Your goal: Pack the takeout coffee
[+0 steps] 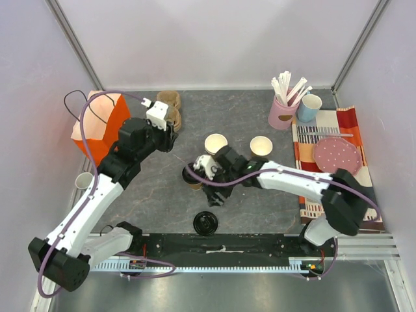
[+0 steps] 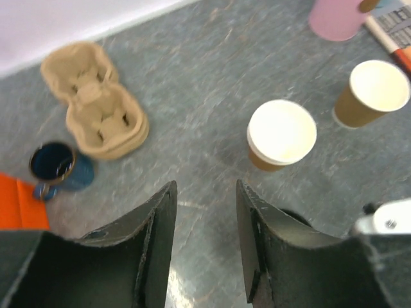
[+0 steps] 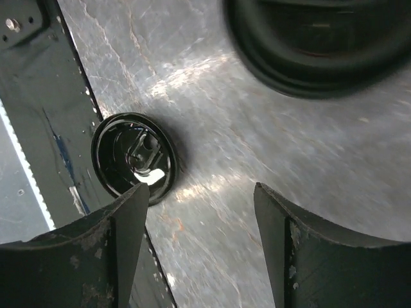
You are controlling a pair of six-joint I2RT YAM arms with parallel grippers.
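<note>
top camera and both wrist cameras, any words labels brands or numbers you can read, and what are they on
No text can be read in any view.
Pink cup: a dark mark on its side, too small to read.
Black lid: raised shapes in its middle, blurred, with no legible letters.
Brown cups: plain, no print showing.
Orange bag: plain on the sides in view.

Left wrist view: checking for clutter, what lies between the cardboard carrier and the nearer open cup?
Bare table only, from carrier to cup; left wrist view shows it.
</note>
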